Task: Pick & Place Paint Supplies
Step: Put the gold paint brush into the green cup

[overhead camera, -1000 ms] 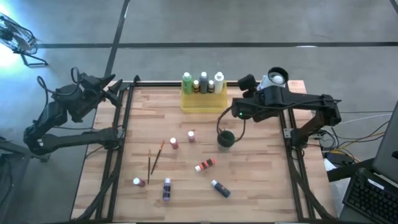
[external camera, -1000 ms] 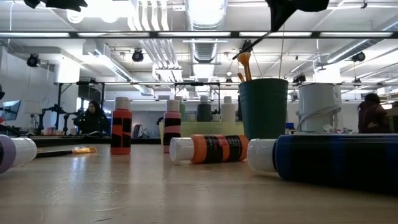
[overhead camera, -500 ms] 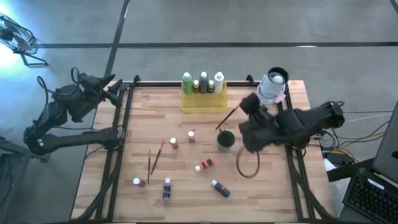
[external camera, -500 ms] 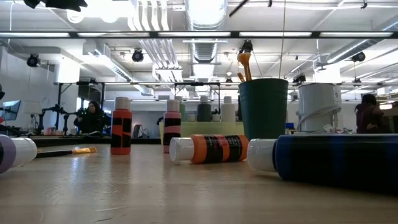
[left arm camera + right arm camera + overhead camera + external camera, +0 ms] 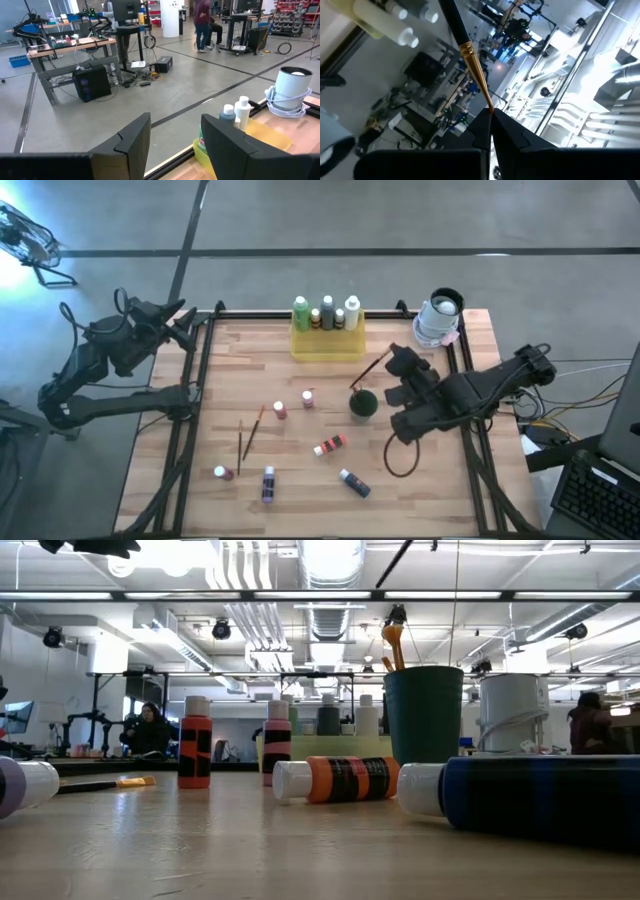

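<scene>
My right gripper (image 5: 393, 357) is over the table's right half, shut on a dark-handled paintbrush (image 5: 368, 371) whose free end hangs above the dark green cup (image 5: 363, 402). In the low view the brush (image 5: 394, 562) is a thin line high over the cup (image 5: 424, 715), which holds other brushes (image 5: 393, 645). Paint bottles stand in the yellow tray (image 5: 322, 345) at the far edge. Others lie or stand on the table (image 5: 329, 445), with two brushes (image 5: 252, 430) lying flat. My left gripper (image 5: 186, 322) waits open beyond the far left corner. My right gripper pinches the paintbrush between its two fingers at the thin tip just past the golden ferrule (image 5: 487, 102). The fingers come nearly level from the table's right side, and the brush slants off at an angle from them. The brush is lifted clear, its dark handle slanting down toward the cup.
A white container wound with a cord (image 5: 440, 318) stands at the far right corner. Black rails (image 5: 198, 380) run along the left and right sides of the table. Bare wood lies between the tray and the scattered bottles and along the near right.
My right arm has swung toward the table's near edge and its wrist has rolled, so the gripper has gone from beside the tray to the right of the cup. The held brush has risen in the low view and stays over the cup.
</scene>
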Motion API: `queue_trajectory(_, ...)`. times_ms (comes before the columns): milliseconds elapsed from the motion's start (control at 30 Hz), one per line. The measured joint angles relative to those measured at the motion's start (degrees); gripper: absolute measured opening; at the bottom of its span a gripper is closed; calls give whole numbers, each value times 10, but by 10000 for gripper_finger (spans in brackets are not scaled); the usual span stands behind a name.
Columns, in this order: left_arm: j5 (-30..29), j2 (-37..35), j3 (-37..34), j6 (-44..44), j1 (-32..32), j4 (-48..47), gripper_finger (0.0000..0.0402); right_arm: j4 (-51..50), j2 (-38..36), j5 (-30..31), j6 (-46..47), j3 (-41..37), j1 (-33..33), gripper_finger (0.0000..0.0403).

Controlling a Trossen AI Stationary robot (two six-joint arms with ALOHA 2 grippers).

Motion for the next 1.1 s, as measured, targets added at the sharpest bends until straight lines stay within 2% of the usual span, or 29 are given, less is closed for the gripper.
queue_trajectory(133,2,0,0,0,0,0,181,0,-22,-2,23,-7,-3,8)
queue_trajectory(333,2,0,0,0,0,0,181,0,-40,-5,-3,6,-4,8)
queue_trajectory(567,1,0,0,0,0,0,181,2,-38,-79,-4,42,-4,8)
queue_trajectory(767,1,2,0,0,0,4,181,4,-37,-85,1,63,-5,8)
queue_trajectory(833,7,8,0,-32,0,13,181,5,-35,-83,12,68,-5,8)
queue_trajectory(933,88,22,0,-121,0,52,181,7,-32,-65,3,69,-4,8)
queue_trajectory(1033,286,57,0,-130,0,140,181,10,-28,-43,-12,69,-5,8)
queue_trajectory(1100,428,104,3,-159,-2,217,181,13,-23,-41,-19,70,-5,8)
